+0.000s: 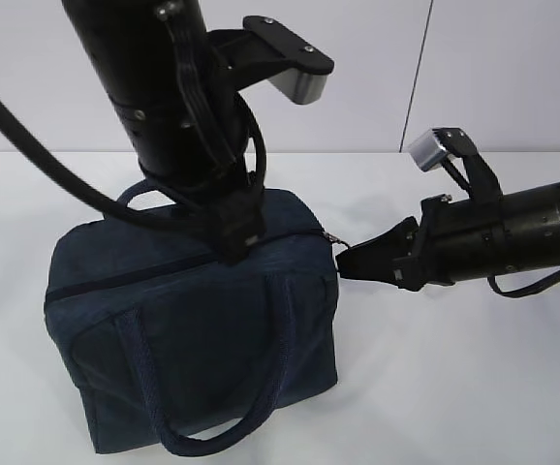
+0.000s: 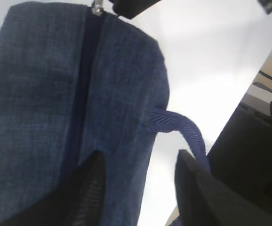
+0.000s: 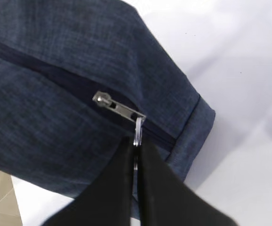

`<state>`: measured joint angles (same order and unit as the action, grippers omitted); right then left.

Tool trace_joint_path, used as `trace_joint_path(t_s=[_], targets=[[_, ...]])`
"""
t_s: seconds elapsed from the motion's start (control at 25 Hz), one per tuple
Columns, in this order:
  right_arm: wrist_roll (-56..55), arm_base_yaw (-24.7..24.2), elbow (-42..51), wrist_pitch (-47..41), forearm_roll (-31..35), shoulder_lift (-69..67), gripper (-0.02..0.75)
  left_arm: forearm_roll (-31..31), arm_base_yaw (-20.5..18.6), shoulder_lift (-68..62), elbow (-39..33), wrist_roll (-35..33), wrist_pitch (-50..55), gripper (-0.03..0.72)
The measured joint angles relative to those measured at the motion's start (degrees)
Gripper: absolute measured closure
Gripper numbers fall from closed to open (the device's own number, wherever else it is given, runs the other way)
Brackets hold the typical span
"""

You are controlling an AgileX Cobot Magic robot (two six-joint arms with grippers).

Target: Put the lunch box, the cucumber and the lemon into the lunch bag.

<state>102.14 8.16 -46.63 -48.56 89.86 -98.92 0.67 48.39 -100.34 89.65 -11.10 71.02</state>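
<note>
White table (image 1: pixel 474 387) bearing one lunch bag (image 1: pixel 202 329).
The smooth, matte tabletop runs back to a pale wall. The dark navy bag stands upright left of centre, near the front edge, zipper on top, one looped handle hanging down its near face.

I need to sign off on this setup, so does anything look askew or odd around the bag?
Nothing is spilled or damaged. The lunch bag stands upright, its zipper shut, with the right hand pinching the ring pull. No food is in view.
</note>
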Motion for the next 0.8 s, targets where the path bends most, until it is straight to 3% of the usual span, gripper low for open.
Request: trace_joint_path(t_s=[0.36, 0.8], targets=[[0.00, 0.00, 0.00, 0.00, 0.00, 0.00, 0.751, -6.61, 1.08, 0.00, 0.00, 0.10, -0.12, 0.329], [0.00, 0.00, 0.00, 0.00, 0.00, 0.00, 0.751, 0.69, 2.76, -3.22, 0.00, 0.07, -0.32, 0.269]])
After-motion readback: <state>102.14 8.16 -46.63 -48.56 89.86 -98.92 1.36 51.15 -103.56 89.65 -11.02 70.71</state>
